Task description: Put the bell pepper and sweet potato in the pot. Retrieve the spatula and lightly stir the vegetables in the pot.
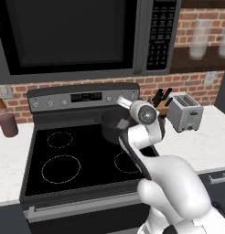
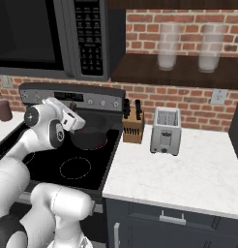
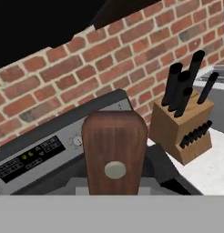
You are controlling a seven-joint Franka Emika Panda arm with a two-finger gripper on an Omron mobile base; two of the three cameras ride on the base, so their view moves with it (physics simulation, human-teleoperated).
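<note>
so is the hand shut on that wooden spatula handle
Shut on it: the brown wooden spatula handle with its round metal rivet rises from the hand, before the wooden knife block.

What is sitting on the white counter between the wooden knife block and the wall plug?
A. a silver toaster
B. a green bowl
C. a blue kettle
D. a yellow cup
A: a boxy silver metal toaster stands on the white marble counter, just right of the tan wooden knife block with black handles.
</note>
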